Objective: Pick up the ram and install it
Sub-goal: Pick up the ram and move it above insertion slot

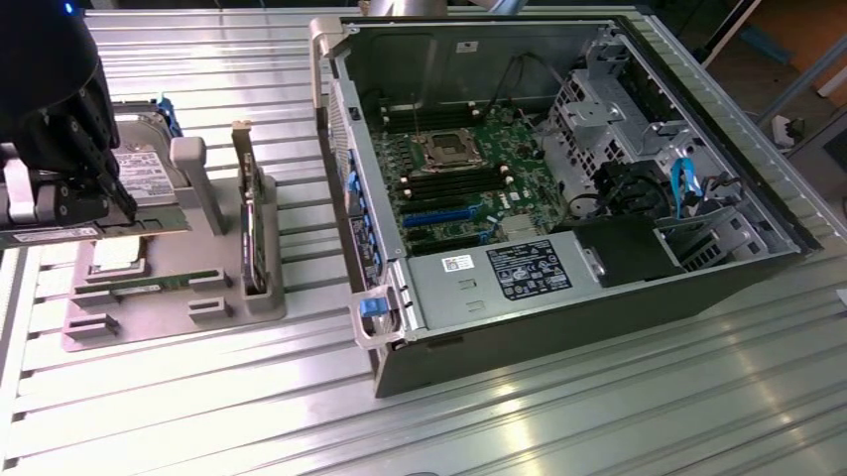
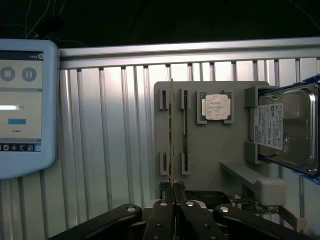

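1. Tool (image 1: 60,213): 9 o'clock in exterior view, closed on ram (image 1: 126,229); stick held level over grey fixture (image 1: 153,322).
2. 2nd green stick (image 1: 159,281): lies in fixture slot, 6 o'clock of held ram.
3. Upright card (image 1: 248,223): fixture's 3 o'clock edge.
4. Open PC case (image 1: 556,307): 3 o'clock of fixture, on table (image 1: 596,416).

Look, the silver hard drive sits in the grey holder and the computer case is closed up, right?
Not quite. The hard drive does sit in the grey holder, but the computer case is open, not closed: the exterior view shows the motherboard inside it.
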